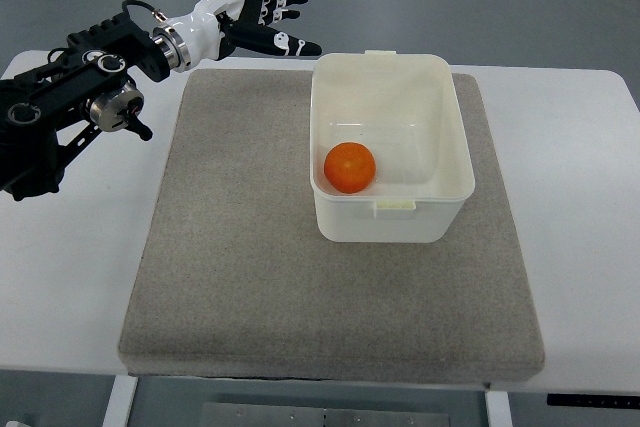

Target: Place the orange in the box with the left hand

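An orange (349, 167) lies inside the white plastic box (445, 107), near its front left corner. The box stands on a grey mat (250, 247) toward the back right. My left hand (275, 9) is black and white, raised above the mat's back edge, up and left of the box. Its fingers are spread and hold nothing. The left arm comes in from the picture's left edge. The right arm does not show.
The grey mat covers most of a white table (580, 197). The table's front edge runs along the bottom of the view, with grey floor beyond the back edge.
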`<control>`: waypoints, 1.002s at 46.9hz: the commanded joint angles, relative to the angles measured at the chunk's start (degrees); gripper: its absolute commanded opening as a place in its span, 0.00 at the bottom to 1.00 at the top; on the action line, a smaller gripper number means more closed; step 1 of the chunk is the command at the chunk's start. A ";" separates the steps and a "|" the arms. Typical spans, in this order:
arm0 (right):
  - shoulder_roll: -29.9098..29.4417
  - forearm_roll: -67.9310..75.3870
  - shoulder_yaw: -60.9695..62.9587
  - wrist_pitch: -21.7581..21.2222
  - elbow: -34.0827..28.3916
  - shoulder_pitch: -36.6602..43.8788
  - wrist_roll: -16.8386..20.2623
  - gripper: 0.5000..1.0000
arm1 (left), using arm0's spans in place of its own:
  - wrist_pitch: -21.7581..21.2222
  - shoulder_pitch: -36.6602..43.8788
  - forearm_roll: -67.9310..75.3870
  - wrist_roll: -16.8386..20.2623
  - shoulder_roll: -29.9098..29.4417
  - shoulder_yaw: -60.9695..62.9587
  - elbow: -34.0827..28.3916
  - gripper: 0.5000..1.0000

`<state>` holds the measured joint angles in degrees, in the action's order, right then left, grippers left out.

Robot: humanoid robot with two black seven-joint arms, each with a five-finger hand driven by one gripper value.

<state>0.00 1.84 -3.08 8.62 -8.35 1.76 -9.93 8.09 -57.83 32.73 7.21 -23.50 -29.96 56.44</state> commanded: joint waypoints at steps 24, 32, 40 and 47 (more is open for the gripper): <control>0.00 0.00 0.00 -0.01 0.00 0.00 0.00 0.85 | 12.04 7.73 -21.03 -4.74 -2.34 -8.01 -8.01 0.99; 0.00 0.00 0.00 -0.01 0.00 0.00 0.00 0.85 | 13.54 9.31 -27.02 -10.46 -2.52 -11.08 -8.09 0.99; 0.00 0.00 0.00 -0.01 0.00 0.00 0.00 0.85 | 14.24 9.40 -27.11 -10.64 -2.78 -11.09 -8.97 0.99; 0.00 0.00 0.00 -0.01 0.00 0.00 0.00 0.85 | 14.41 9.40 -27.11 -10.11 -2.61 -11.17 -10.20 0.98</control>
<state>0.00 1.84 -3.08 8.61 -8.35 1.76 -9.93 22.50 -48.43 5.62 -3.35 -26.25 -41.12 46.50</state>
